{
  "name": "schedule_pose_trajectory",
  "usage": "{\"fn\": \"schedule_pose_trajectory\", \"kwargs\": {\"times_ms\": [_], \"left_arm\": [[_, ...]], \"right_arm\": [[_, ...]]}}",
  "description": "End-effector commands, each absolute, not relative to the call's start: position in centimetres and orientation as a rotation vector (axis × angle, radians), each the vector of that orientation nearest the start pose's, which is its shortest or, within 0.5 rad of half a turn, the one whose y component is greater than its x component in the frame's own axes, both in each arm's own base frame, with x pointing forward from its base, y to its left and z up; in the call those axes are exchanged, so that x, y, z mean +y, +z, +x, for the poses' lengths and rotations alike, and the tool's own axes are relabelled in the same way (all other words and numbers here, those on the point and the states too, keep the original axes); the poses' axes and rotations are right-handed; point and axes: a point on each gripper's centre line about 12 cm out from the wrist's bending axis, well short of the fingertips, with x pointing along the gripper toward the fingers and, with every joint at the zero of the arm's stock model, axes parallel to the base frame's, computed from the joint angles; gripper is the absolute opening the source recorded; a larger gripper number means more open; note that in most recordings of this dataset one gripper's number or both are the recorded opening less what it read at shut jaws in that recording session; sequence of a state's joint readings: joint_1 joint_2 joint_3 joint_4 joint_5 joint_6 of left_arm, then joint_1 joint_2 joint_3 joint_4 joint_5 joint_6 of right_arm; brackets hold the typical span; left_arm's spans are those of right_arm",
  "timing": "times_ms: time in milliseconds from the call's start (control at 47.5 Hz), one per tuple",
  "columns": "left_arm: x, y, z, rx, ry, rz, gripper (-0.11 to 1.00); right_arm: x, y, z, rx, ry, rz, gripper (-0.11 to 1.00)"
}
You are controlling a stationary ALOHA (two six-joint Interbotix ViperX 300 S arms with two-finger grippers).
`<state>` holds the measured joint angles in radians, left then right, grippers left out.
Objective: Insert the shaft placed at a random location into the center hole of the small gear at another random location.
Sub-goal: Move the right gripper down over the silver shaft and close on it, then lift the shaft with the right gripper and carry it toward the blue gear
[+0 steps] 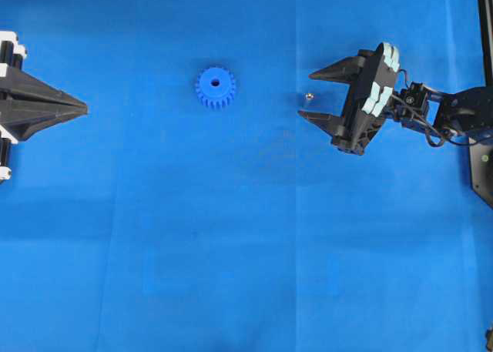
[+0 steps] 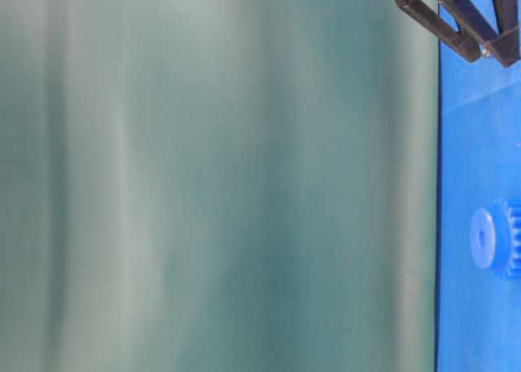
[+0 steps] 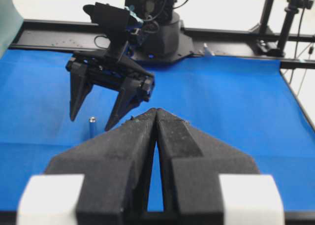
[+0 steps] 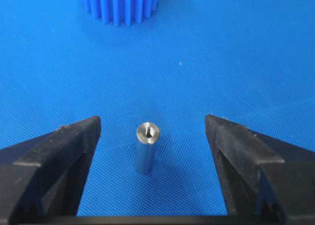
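The small gear (image 1: 215, 88) lies flat on the blue mat left of centre, its center hole (image 1: 215, 82) facing up; its teeth (image 4: 121, 6) show at the top of the right wrist view. The shaft (image 1: 308, 96), a tiny silvery pin, stands upright on the mat to the gear's right. My right gripper (image 1: 305, 94) is open, its two black fingers either side of the shaft (image 4: 146, 147) with wide gaps and no contact. At the left edge my left gripper (image 1: 83, 106) is shut and holds nothing; its closed tips (image 3: 156, 112) point at the right arm.
The right arm's black base (image 3: 157, 35) and a dark rail (image 3: 236, 40) run along the far side of the mat. A teal curtain (image 2: 220, 177) fills most of the table-level view, where the gear (image 2: 496, 238) shows at the right edge.
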<state>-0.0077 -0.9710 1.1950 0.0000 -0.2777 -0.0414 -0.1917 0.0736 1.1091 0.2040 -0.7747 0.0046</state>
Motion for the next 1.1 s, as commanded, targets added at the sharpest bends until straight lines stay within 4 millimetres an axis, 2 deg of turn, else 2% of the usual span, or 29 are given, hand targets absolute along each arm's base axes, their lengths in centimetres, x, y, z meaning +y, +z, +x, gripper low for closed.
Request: {"fn": "schedule_pose_trajectory", "kwargs": {"times_ms": [0,21,211,295,569,695,906,1032,1074], "left_arm": [[-0.1,28.9,19.8,-0.066,-0.006,-0.042,0.0],[-0.1,28.9,19.8,-0.064,-0.006,-0.042,0.0],[-0.1,28.9,19.7,-0.064,-0.006,-0.042,0.0],[-0.1,28.8,19.8,-0.063,-0.006,-0.042,0.0],[-0.1,28.7,19.7,-0.06,-0.006,-0.043,0.0],[-0.1,28.8,19.7,-0.061,-0.006,-0.043,0.0],[-0.1,28.8,19.7,-0.061,-0.004,-0.043,0.0],[-0.1,28.7,19.7,-0.058,-0.006,-0.042,0.0],[-0.1,28.7,19.7,-0.058,-0.004,-0.043,0.0]], "right_arm": [[-7.6,10.3,29.7,0.364,-0.366,0.158,0.65],[-7.6,10.3,29.7,0.364,-0.366,0.158,0.63],[-7.4,10.2,29.7,0.366,-0.359,0.155,0.15],[-7.4,10.2,29.7,0.366,-0.357,0.155,0.02],[-7.3,10.6,29.9,0.358,-0.352,0.157,0.02],[-7.3,12.6,30.1,0.328,-0.344,0.167,0.02],[-6.8,17.4,30.1,0.31,-0.308,0.183,0.02],[-6.6,19.0,29.8,0.312,-0.291,0.179,0.02],[-6.5,19.0,29.6,0.316,-0.29,0.177,0.02]]}}
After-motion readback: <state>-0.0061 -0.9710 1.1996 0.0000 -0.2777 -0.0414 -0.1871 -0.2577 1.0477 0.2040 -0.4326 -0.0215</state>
